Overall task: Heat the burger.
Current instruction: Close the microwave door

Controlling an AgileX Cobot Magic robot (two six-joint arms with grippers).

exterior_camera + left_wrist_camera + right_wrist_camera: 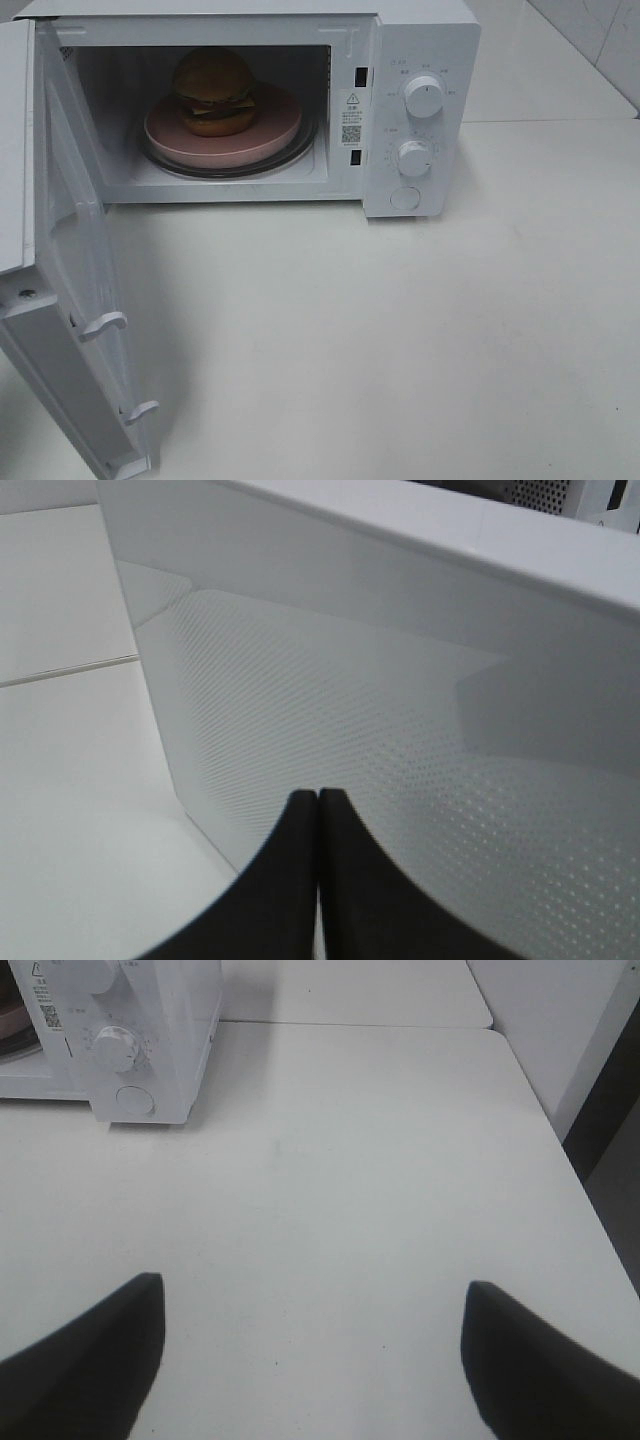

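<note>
The burger (pixel 214 90), with a glossy golden-brown bun and dark, red and green layers, sits on a pink round plate (pixel 262 140) inside the white microwave (pixel 420 60). The microwave door (pixel 70 260) stands wide open at the left. Neither gripper shows in the exterior high view. In the left wrist view my left gripper (pixel 318 802) is shut and empty, its tips close against the door's dotted outer panel (pixel 380 740). In the right wrist view my right gripper (pixel 310 1300) is open and empty over the white table, right of the microwave's control panel (pixel 120 1050).
The microwave has two round knobs (pixel 423 97) (pixel 414 158) and a round button (pixel 404 198) on its right panel. The white table (pixel 400 340) spreads in front; its right edge (pixel 560 1150) shows in the right wrist view.
</note>
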